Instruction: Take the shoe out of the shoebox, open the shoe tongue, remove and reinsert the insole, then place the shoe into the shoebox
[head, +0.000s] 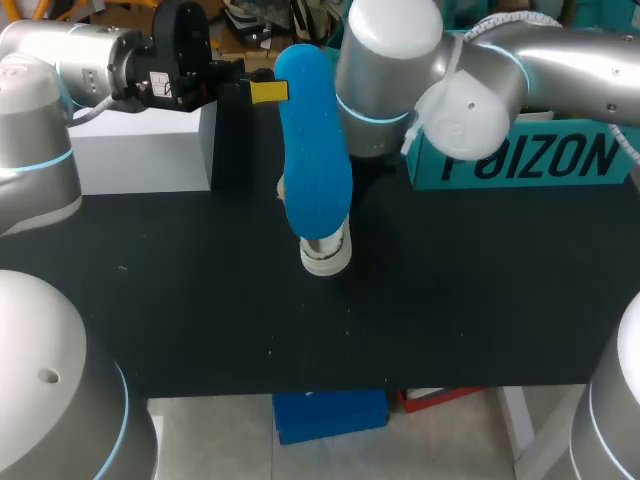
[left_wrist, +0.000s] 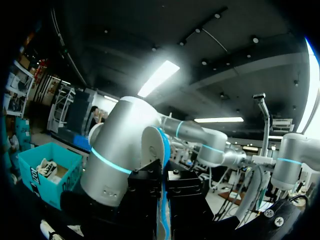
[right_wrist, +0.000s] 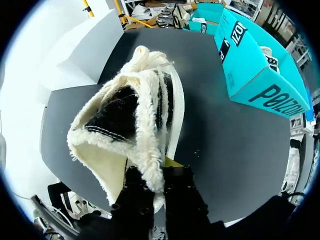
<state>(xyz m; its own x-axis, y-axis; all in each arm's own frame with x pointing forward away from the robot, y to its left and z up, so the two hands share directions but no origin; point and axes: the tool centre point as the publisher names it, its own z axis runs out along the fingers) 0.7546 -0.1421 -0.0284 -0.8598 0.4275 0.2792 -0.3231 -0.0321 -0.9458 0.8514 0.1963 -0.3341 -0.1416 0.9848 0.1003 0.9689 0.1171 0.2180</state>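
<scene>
My left gripper (head: 268, 92) is shut on a blue insole (head: 312, 150) and holds it up on end above the table's middle. In the left wrist view the insole's thin blue edge (left_wrist: 163, 150) runs up between the black fingers of the gripper (left_wrist: 164, 176). Under the insole only a white part of the shoe (head: 326, 252) shows. My right gripper (right_wrist: 157, 172) is shut on the fleece-lined collar of the shoe (right_wrist: 135, 120), whose mouth gapes toward the camera. The insole hides that gripper in the head view. The teal shoebox (head: 530, 155) stands at the back right.
A white box (head: 140, 150) stands at the back left of the black table (head: 200, 300). In the right wrist view the teal shoebox (right_wrist: 250, 65) lies beyond the shoe to one side and the white box (right_wrist: 85, 50) to the other.
</scene>
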